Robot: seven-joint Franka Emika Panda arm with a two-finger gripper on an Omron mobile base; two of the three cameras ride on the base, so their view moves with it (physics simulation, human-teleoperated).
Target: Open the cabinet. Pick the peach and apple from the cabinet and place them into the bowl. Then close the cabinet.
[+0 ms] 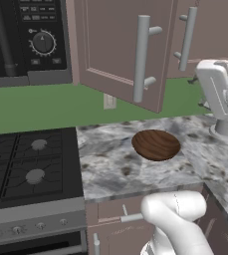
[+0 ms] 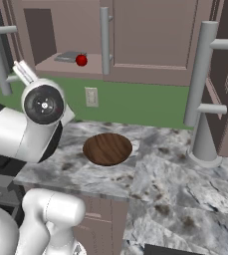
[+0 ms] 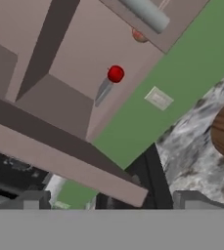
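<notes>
Mauve-brown upper wall cabinet (image 2: 150, 40) with long grey bar handles, shown with its left door (image 1: 120, 50) swung wide open over the speckled stone worktop (image 1: 110, 164). Small round bright red apple (image 2: 81, 60) resting on the inner floor of the cabinet, near the front edge, beside a flat grey item (image 2: 68, 56). Small pale orange-pink peach (image 3: 139, 35) partly hidden behind the closed neighbouring door in the hand view, further along the same floor. Wide shallow dark brown wooden bowl (image 2: 107, 148) standing below on the worktop, with no fruit in it.

Likely hazards: clipping the open door or its handle on the way in; nudging the round apple so that it rolls off the front edge; mistaking one fruit for the other.

Fingers (image 3: 111, 200) spread wide, holding and touching nothing, well apart from the apple.
</notes>
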